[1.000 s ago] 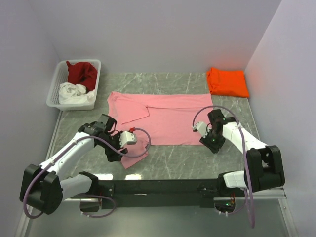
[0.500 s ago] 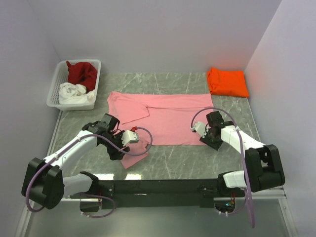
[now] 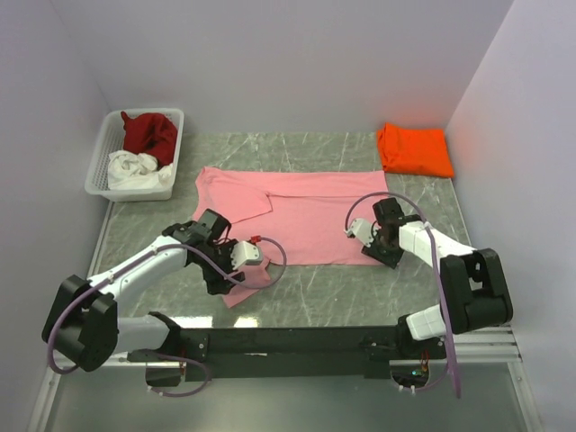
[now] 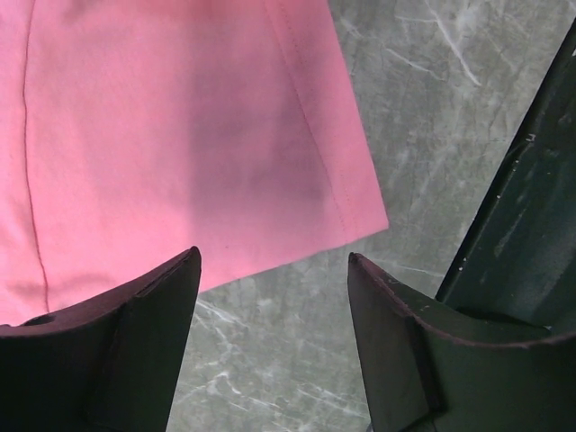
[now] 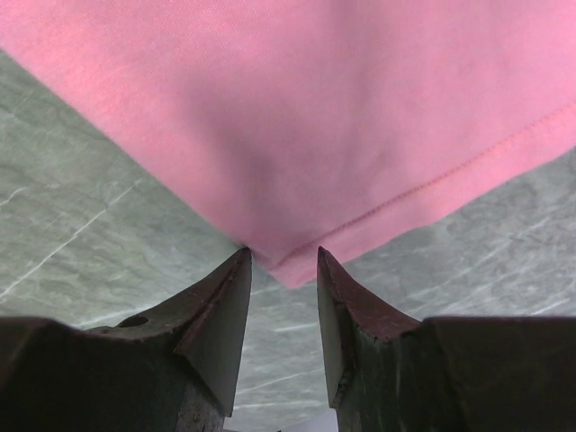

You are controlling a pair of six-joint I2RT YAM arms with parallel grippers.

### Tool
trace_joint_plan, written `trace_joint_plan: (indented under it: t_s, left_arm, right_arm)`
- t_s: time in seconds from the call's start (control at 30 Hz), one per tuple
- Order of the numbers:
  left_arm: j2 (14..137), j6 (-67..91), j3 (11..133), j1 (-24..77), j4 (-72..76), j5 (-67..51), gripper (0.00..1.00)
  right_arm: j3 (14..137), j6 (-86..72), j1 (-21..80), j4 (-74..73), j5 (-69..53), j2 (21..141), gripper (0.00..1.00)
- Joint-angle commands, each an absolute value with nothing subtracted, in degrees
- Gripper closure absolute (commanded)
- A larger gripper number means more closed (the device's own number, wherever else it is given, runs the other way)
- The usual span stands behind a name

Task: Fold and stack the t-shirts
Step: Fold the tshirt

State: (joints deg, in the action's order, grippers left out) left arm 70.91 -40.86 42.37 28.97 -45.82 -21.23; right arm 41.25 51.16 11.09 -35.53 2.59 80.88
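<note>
The left gripper (image 4: 270, 265) stands spread wide and holds nothing. Its two fingers point down at the loose flap of the pink t-shirt (image 3: 306, 211) that sticks out toward the arms on the shirt's near left side. The flap's stitched edge and corner lie just beyond the fingertips.

The right gripper (image 5: 283, 261) is at the shirt's near right corner. Its fingers are set close together with a slim gap between them, and the hemmed corner sits right at the tips. It does not look pinched yet, because bare table (image 3: 360, 288) shows through the gap.

The pink t-shirt itself lies spread flat, with a fold already lying across its far left part. Beyond its far right corner sits the orange t-shirt (image 3: 414, 148), folded into a neat block. Off the far left corner stands the basket (image 3: 97, 175), with the dark red shirt (image 3: 148, 133) and the white shirt (image 3: 135, 169) bunched inside.

The cloth looks thin, light and limp. It should drape and sag from wherever it is lifted, and it could drag or wrinkle if pulled along the stone. The doubled, stitched hems at the corners are probably the surest places to grip, and taking both near corners evenly should keep the fold square. A shallow bite on only the edge may slip free.
</note>
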Motion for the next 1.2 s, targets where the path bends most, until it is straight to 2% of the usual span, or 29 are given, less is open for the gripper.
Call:
trace_joint_plan:
  t_s: [0.0, 0.13, 0.3, 0.47, 0.53, 0.57, 0.63, 0.67, 0.77, 1.0, 1.17]
  left_arm:
    - [70.9, -39.6, 41.5, 31.1, -43.3, -18.9, 0.27]
    - [70.8, -38.7, 39.6, 33.5, -40.7, -17.1, 0.27]
    - [72.5, -37.0, 36.7, 37.0, -36.8, -12.9, 0.28]
    - [75.3, -36.3, 33.3, 40.2, -32.2, -8.5, 0.31]
    - [76.6, -36.3, 33.1, 40.3, -31.8, -7.8, 0.42]
    - [76.6, -35.7, 33.2, 40.3, -31.6, -7.2, 0.55]
    - [75.9, -35.8, 34.4, 40.3, -33.5, -8.0, 0.69]
    - [75.1, -36.0, 35.1, 40.2, -36.2, -8.3, 0.82]
    - [69.9, -37.3, 39.4, 38.9, -43.6, -12.3, 0.99]
    - [62.2, -39.5, 45.3, 37.6, -56.1, -18.2, 1.00]
    - [61.2, -42.4, 48.0, 33.1, -57.8, -17.1, 1.00]
  right_arm:
    - [41.1, 51.9, 11.0, -33.4, 3.1, 82.4, 0.57]
    - [40.2, 51.6, 10.8, -31.8, 3.7, 83.5, 0.59]
    - [40.8, 49.9, 10.7, -31.5, 4.0, 86.0, 0.79]
    - [41.8, 48.8, 10.7, -32.2, 3.6, 86.7, 0.93]
    - [42.0, 48.5, 10.7, -32.7, 3.6, 86.7, 1.00]
    - [42.2, 48.4, 10.7, -33.0, 3.5, 86.5, 1.00]
    - [42.9, 48.5, 10.6, -34.6, 3.0, 85.5, 1.00]
    - [43.2, 48.6, 10.5, -35.2, 2.6, 85.1, 1.00]
    - [43.9, 49.9, 10.0, -38.5, 1.7, 82.1, 1.00]
    - [42.4, 52.4, 8.7, -45.9, 0.4, 75.6, 1.00]
    - [43.0, 54.1, 6.8, -49.4, -1.2, 72.8, 1.00]
